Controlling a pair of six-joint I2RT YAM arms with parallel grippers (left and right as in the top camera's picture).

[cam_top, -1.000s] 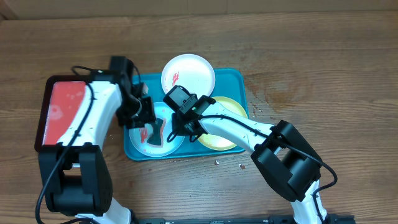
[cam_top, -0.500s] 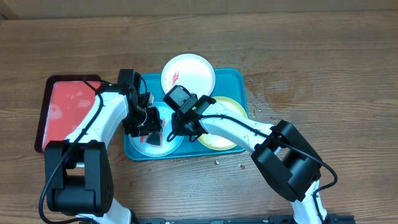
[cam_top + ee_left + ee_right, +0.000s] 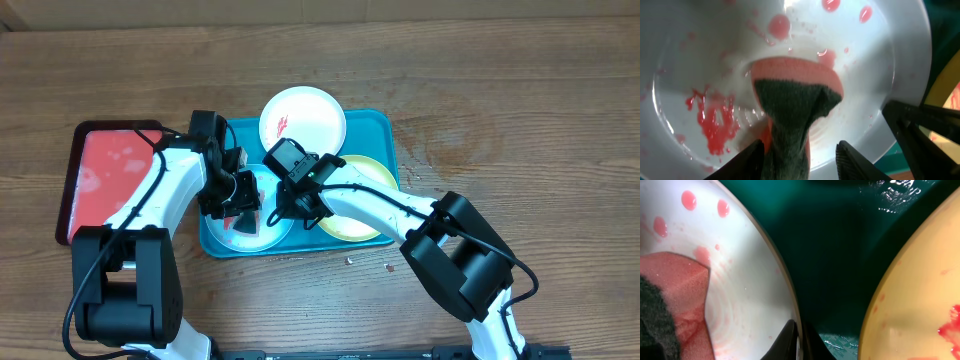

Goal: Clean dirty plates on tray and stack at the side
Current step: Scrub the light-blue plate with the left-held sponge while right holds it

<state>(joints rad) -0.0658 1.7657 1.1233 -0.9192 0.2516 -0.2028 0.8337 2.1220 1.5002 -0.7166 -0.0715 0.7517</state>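
Note:
On the teal tray lie a white plate at the back, a yellow-green plate on the right and a pale blue plate on the left, all with red smears. My left gripper is part open over a pink sponge with a dark scouring face. The sponge lies on the pale blue plate beside red streaks. My right gripper is shut on that plate's right rim, with the yellow-green plate just beyond a strip of tray.
A smaller red tray with a dark rim sits left of the teal tray, under my left arm. A few crumbs lie on the wooden table in front of the tray. Both arms cross over the tray's left half.
My left gripper has moved right to the sponge and come down onto the pale blue plate. My right gripper has closed on the plate's rim.

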